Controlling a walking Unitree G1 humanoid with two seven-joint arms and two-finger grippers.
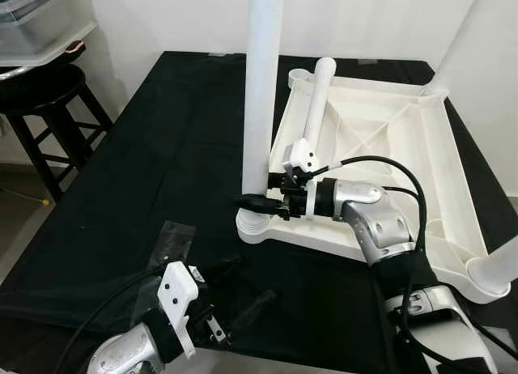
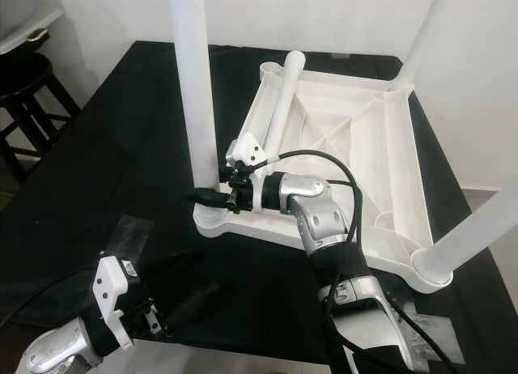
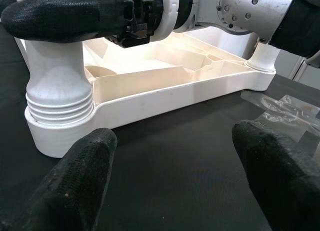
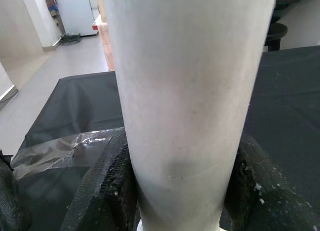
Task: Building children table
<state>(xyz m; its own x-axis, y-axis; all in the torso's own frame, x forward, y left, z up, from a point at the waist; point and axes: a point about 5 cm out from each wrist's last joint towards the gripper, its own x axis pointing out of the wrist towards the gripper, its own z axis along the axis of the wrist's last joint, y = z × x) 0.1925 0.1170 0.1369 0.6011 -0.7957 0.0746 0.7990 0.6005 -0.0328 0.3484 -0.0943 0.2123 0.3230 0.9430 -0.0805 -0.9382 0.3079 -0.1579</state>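
White kids' table top [image 1: 380,139] lies upside down on black-covered desk [image 1: 121,196], ribbed underside up, occupying the 1–3 o'clock part of desk in head view. Upright leg [image 1: 261,91] stands in corner socket [image 1: 259,227] at approx 12 o'clock of centre; two more legs at far-right corner [image 2: 421,42] and near-right corner [image 2: 473,228]. Loose leg [image 1: 314,107] lies across the underside w/ its end at the far-left corner. Right pincer [image 1: 252,202] clamped on upright leg just above socket, fingers [image 4: 107,186] pressing both sides. Left pincer [image 3: 175,176] at 7 o'clock, low over desk, fingers apart, holding nothing, aimed at socket corner. Clear plastic wrap [image 1: 171,243] on cloth nearby. Dark stool [image 1: 44,99] at 10 o'clock beside desk.
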